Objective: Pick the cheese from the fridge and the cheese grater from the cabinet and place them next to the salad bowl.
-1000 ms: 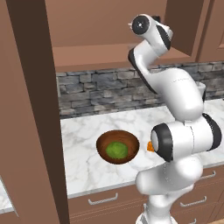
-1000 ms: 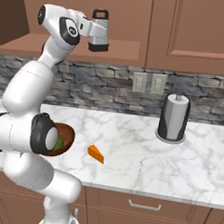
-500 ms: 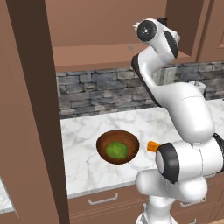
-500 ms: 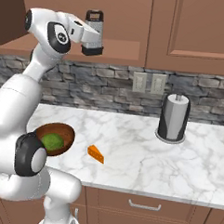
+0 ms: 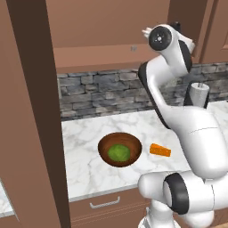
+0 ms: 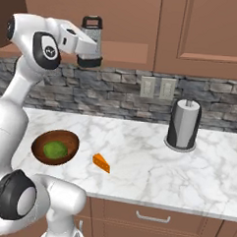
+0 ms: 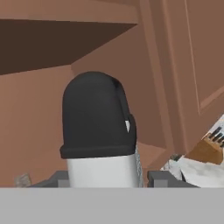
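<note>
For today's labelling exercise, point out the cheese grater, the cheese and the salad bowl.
cheese grater [image 6: 93, 44]: right base view, silver side.
cheese [image 6: 101, 163]: right base view, orange top face.
salad bowl [image 6: 40, 145]: right base view, wooden rim.

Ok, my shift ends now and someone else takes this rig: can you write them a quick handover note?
Gripper: shut on the grater, held upright in the air in front of the cabinet, high above the counter.
Cheese: lying on the counter beside the salad bowl, close but apart from it.
Done: cheese placed; grater picked up.
Left: bring the grater down, set it on the counter next to the bowl, release.
Note: a paper towel holder stands further right, well away from the drop spot.
</note>
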You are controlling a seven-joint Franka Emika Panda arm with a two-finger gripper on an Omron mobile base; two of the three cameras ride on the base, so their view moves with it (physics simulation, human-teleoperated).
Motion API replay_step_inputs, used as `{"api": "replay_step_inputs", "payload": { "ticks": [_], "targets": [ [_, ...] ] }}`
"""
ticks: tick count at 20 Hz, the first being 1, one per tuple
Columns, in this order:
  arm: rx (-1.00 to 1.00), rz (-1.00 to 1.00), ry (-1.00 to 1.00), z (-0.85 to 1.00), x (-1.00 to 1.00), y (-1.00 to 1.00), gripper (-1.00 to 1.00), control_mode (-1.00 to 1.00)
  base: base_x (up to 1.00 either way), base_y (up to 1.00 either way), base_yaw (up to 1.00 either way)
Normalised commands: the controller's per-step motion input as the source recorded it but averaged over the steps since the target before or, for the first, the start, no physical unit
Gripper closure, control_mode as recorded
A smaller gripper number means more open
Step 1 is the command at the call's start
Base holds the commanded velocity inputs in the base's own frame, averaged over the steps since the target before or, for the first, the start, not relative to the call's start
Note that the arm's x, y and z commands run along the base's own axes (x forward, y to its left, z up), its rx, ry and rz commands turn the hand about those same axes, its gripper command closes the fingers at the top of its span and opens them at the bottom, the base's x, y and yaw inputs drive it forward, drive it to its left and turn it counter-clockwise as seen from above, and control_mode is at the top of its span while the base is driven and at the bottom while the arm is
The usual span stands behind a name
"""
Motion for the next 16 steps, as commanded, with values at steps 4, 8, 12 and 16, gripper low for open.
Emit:
{"api": "replay_step_inputs", "payload": {
  "ticks": [4, 8, 12, 16],
  "targets": [
    [0.01, 0.01, 0.02, -0.04, -1.0, 0.19, 1.0, -1.0, 0.0, 0.0, 0.0],
    [0.0, 0.05, -0.06, -0.26, -1.0, 0.43, 1.0, -1.0, 0.0, 0.0, 0.0],
    [0.03, 0.13, -0.09, -0.38, -1.0, 0.43, 1.0, -1.0, 0.0, 0.0, 0.0],
    [0.05, 0.2, -0.09, -0.4, -0.96, 0.37, 1.0, -1.0, 0.0, 0.0, 0.0]
  ]
}}
